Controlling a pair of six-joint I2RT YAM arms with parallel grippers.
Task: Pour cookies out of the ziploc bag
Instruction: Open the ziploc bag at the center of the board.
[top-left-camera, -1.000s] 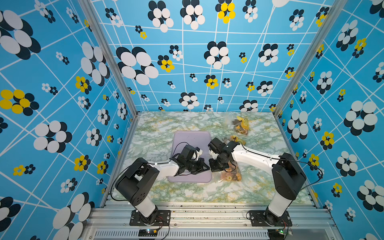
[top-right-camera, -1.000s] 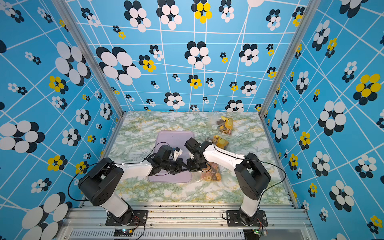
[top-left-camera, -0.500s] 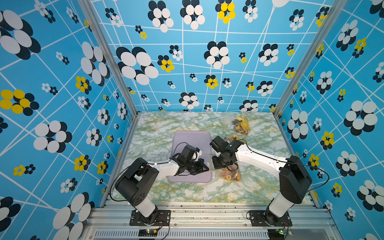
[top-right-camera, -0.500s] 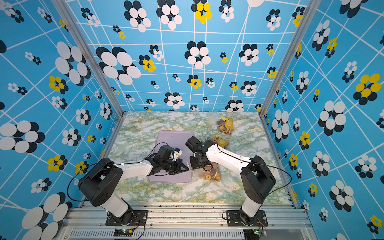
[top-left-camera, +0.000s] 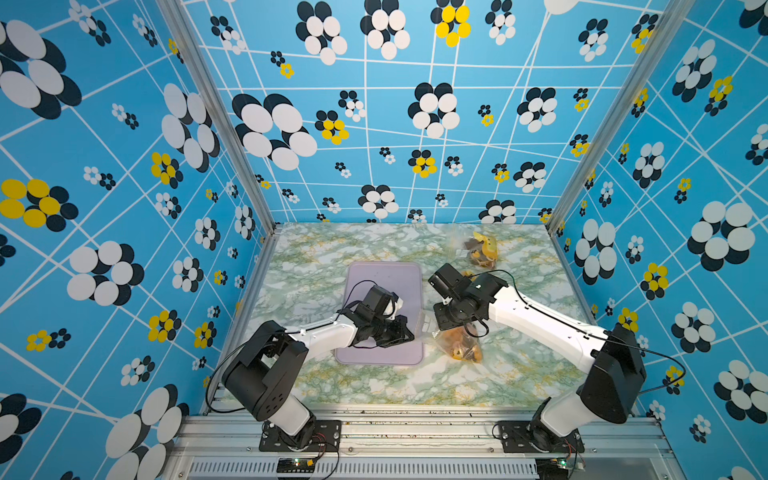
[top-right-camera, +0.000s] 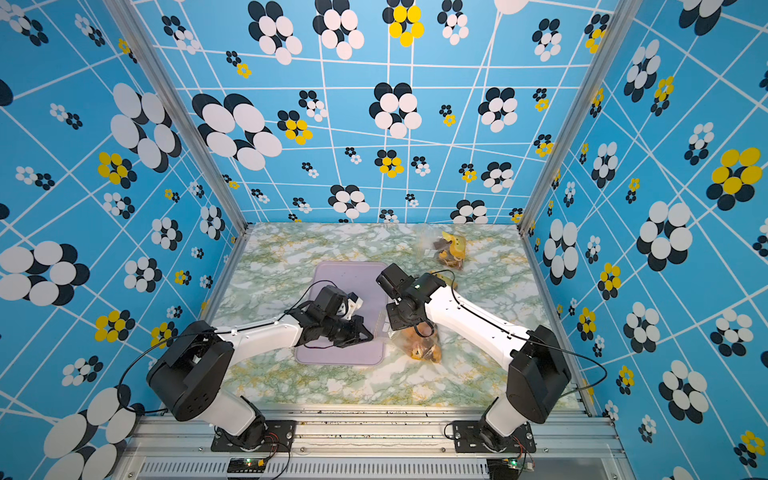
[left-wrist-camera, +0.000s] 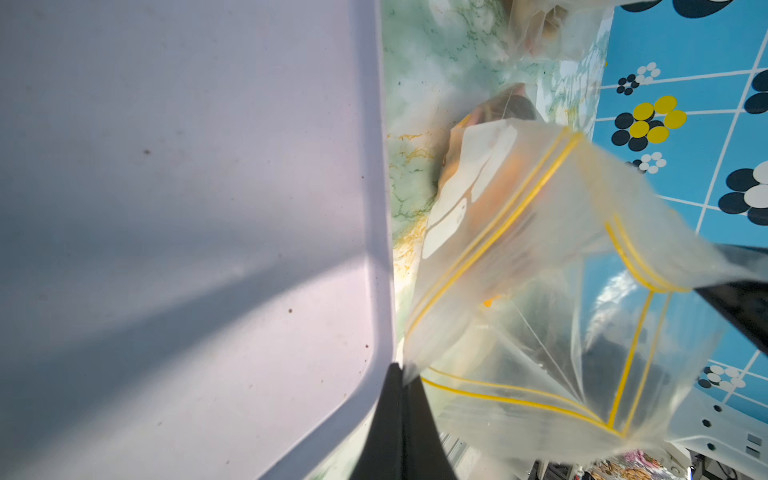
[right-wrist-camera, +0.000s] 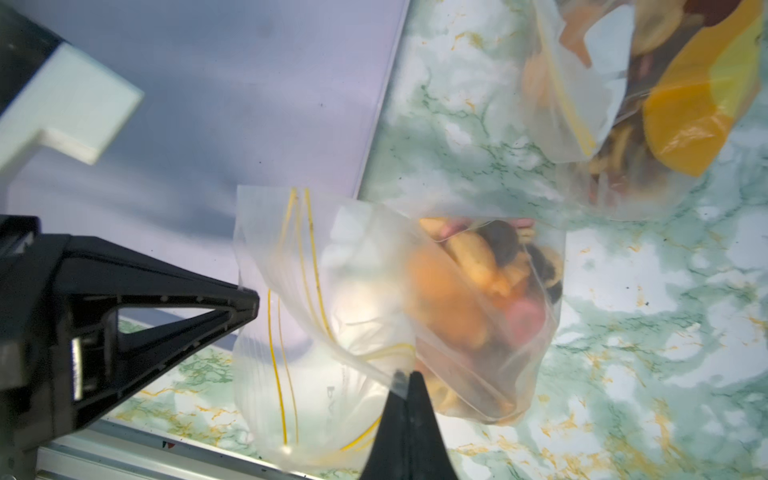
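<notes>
The clear ziploc bag (top-left-camera: 457, 349) (top-right-camera: 419, 345) with yellow zip lines lies just right of the lavender tray (top-left-camera: 384, 274), its mouth turned toward the tray. The cookies (right-wrist-camera: 478, 270), orange-tan, dark brown and pink, sit bunched at the bag's closed end. My left gripper (left-wrist-camera: 402, 370) (top-left-camera: 409, 332) is shut on one lip of the bag's mouth (left-wrist-camera: 540, 270) at the tray's corner. The opposite lip (right-wrist-camera: 374, 299) is pinched in my right gripper (right-wrist-camera: 405, 380) (top-left-camera: 440, 322), which is shut too. The mouth gapes between them.
A second bag (top-left-camera: 480, 249) (right-wrist-camera: 644, 104) with brown and yellow pieces lies at the back right of the marble table. The tray's floor (left-wrist-camera: 166, 208) is bare apart from crumbs. Patterned blue walls enclose three sides.
The right arm's elbow has swung outward to the right while its gripper stays at the bag's mouth. The left arm and the bag have hardly moved.
</notes>
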